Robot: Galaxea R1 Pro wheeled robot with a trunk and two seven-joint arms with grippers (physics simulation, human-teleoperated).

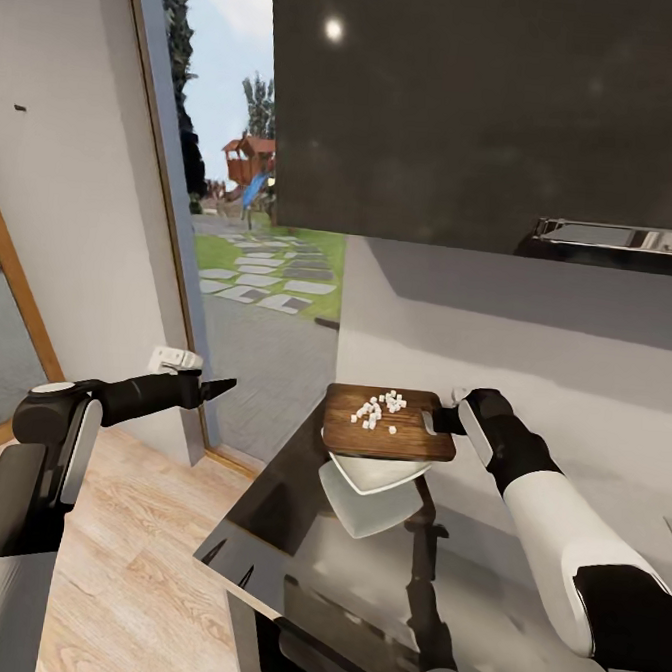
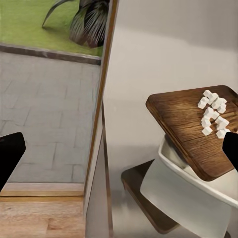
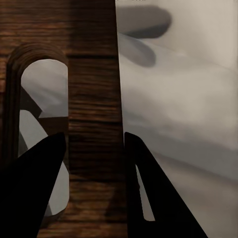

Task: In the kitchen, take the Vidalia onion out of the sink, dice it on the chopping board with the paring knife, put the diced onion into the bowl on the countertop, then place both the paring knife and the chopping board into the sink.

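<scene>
The brown wooden chopping board (image 1: 385, 430) hangs roughly level just above the white bowl (image 1: 371, 474), which stands on the glossy grey countertop (image 1: 293, 518). Small white onion dice (image 1: 379, 409) lie scattered on the board's top. My right gripper (image 1: 440, 421) is shut on the board's handle end. In the right wrist view its fingers (image 3: 37, 188) clamp the wood strip (image 3: 94, 99) between the slot hole and the board's edge. My left gripper (image 1: 220, 384) is open and holds nothing, out over the floor left of the counter. The left wrist view shows the board (image 2: 191, 129), the dice (image 2: 212, 114) and the bowl (image 2: 173, 158).
The countertop ends in a corner (image 1: 205, 557) near my left arm, with light wood floor (image 1: 130, 562) beyond it. A glass door (image 1: 258, 301) opens on a garden. A dark upper cabinet (image 1: 472, 105) and a steel hood (image 1: 624, 238) hang above the counter.
</scene>
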